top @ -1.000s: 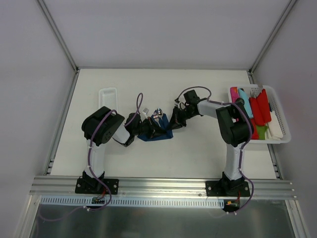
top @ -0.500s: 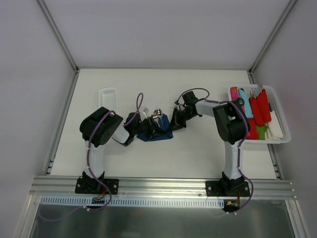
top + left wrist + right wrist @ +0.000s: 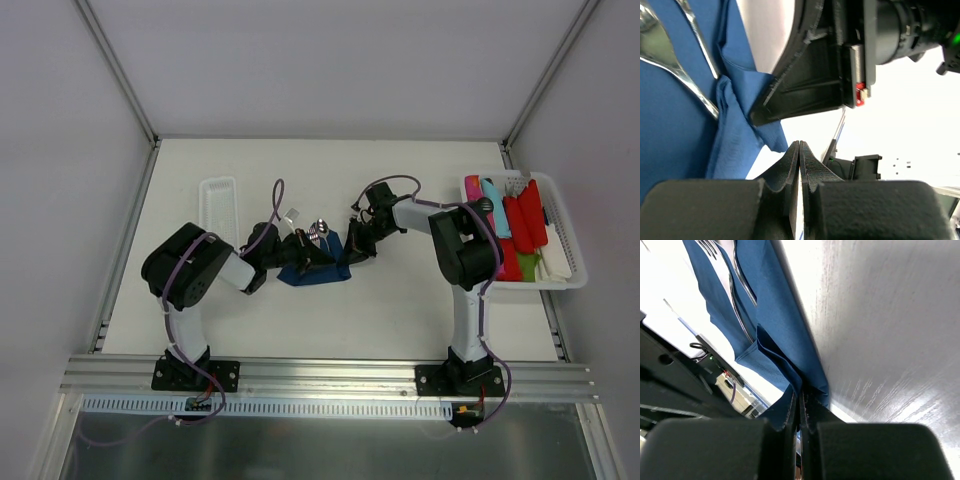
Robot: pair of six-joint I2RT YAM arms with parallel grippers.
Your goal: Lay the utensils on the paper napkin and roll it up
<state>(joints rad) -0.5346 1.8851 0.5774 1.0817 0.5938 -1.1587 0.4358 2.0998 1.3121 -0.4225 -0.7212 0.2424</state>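
The navy paper napkin lies at the table's middle, partly folded. Silver utensils lie on it and stick out past its far edge. In the left wrist view the napkin shows a raised fold with thin utensil handles running into it. My left gripper is raised a little over the napkin's right half. Its jaws are shut with nothing between them, just beside a napkin corner. My right gripper is at the napkin's right edge, shut on a fold of the napkin, with utensils lying beyond.
A long white tray lies at the left back. A white basket at the right edge holds red, pink and turquoise folded napkins. The right gripper's black body hangs close over the left gripper's tips.
The left arm's elbow has swung left and toward the near edge, and its gripper has shifted slightly left at the napkin. The right gripper has stayed clamped at the napkin's right edge.
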